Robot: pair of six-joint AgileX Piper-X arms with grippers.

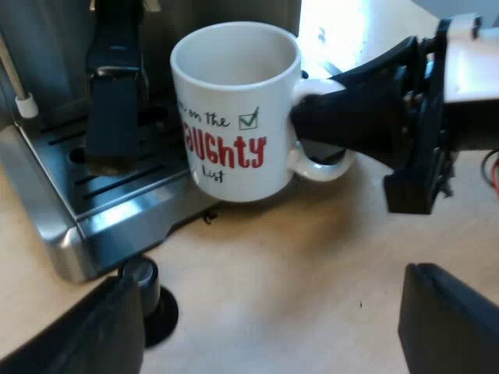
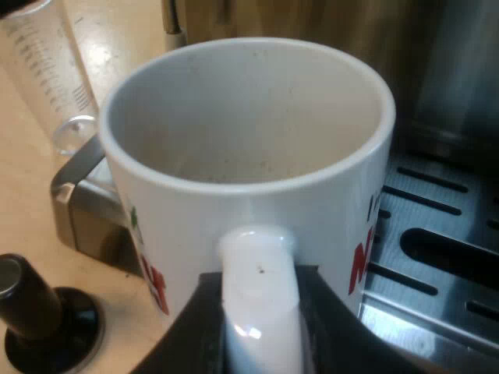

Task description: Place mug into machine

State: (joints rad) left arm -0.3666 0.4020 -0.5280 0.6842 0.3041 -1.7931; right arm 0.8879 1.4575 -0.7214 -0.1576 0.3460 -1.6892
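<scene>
- With the handle of the white ceramic mug (image 1: 226, 148) taken as six o'clock, the black two-fingered right gripper (image 2: 259, 312) clasps that handle.
- The slotted steel drip tray (image 2: 444, 234) spreads from twelve to three o'clock, with the mug at its edge.
- The clear graduated measuring glass (image 2: 54, 86) stands at eleven o'clock.
- The black-knobbed tamper (image 2: 39, 312) stands at eight o'clock, near the tray's corner.
</scene>
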